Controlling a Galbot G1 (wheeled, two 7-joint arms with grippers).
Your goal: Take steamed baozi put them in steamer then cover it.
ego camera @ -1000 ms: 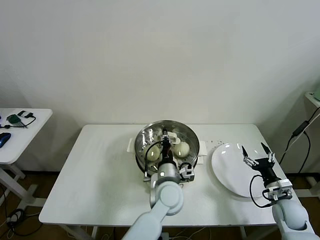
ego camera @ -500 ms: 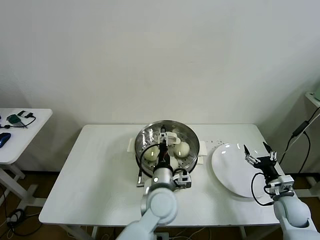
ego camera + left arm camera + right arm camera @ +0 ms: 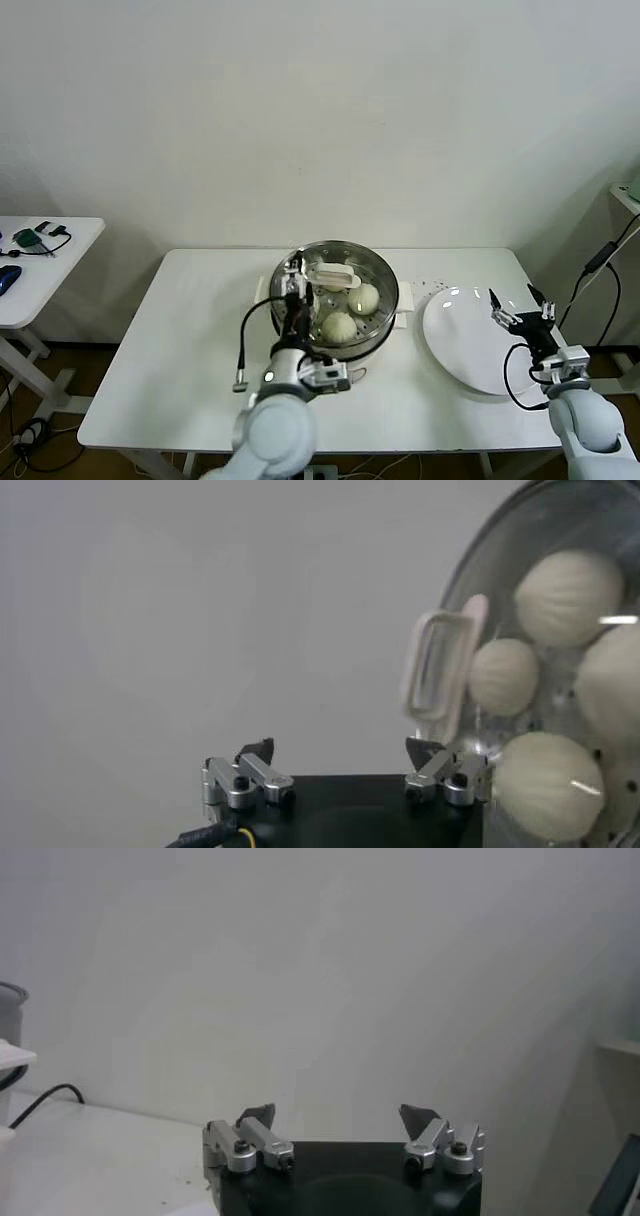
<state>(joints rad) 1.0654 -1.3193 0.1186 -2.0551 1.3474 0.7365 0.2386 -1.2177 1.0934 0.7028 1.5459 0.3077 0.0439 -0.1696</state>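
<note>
The steamed baozi (image 3: 339, 326) are sitting in the steamer (image 3: 335, 305) at frame centre under the cover (image 3: 334, 285), so the left tool (image 3: 345, 772), released, is hanging beside it; the right tool (image 3: 519, 305) is idling open over the white plate (image 3: 470, 340).

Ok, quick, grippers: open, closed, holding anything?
Left gripper: open, empty, beside the covered steamer.
Right gripper: open, empty, over the plate.

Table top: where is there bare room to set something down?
The table is bare left of the steamer, and in a front strip between the left end effector and the plate. Crowded around the steamer.
</note>
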